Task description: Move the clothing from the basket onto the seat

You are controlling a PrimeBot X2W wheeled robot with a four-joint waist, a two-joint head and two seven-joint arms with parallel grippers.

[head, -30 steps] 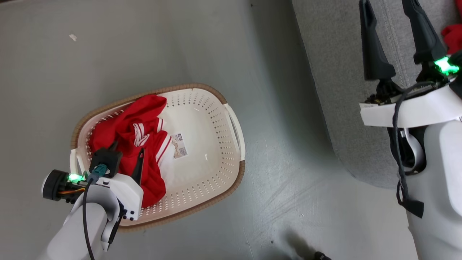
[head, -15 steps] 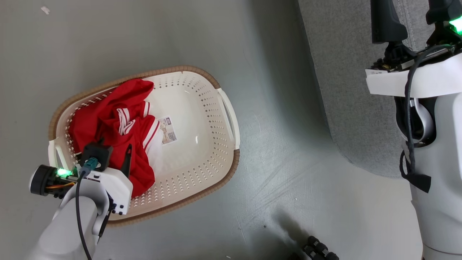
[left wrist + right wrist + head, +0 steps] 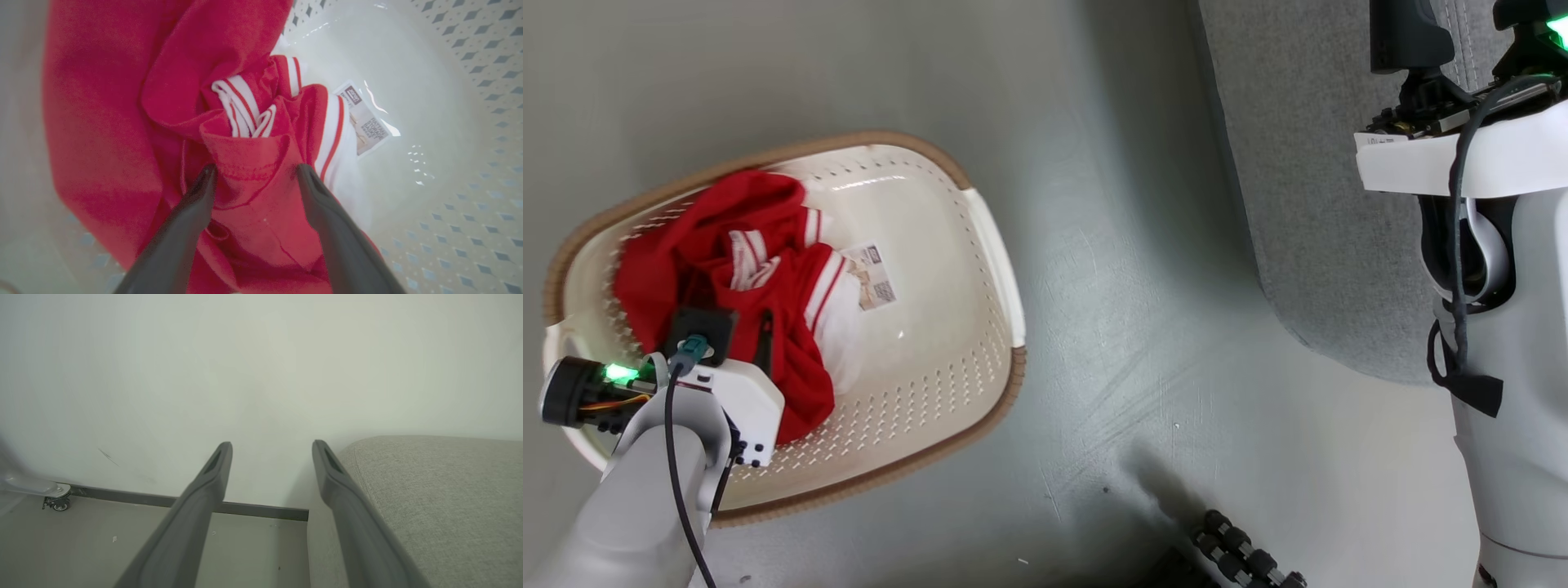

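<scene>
The red clothing (image 3: 727, 269) lies bunched at one end of the basket (image 3: 915, 384); the left gripper (image 3: 254, 173) is down inside it, fingers spread wide around a red fold; the right gripper (image 3: 271, 448), far from the basket, is spread wide and empty beside the seat (image 3: 441, 498).

The floor (image 3: 1143, 245) is smooth and grey-green, with a dull sheen and faint pale scuff streaks. A soft shadow lies on it along the edge of the grey woven sofa cushion (image 3: 1307, 204). In the right wrist view a plain pale wall (image 3: 261, 367) meets the floor at a dark baseboard (image 3: 253, 508). A thin dark mark (image 3: 108, 456) sits low on the wall. At the left, a small castor (image 3: 60, 504) stands near the baseboard.
</scene>
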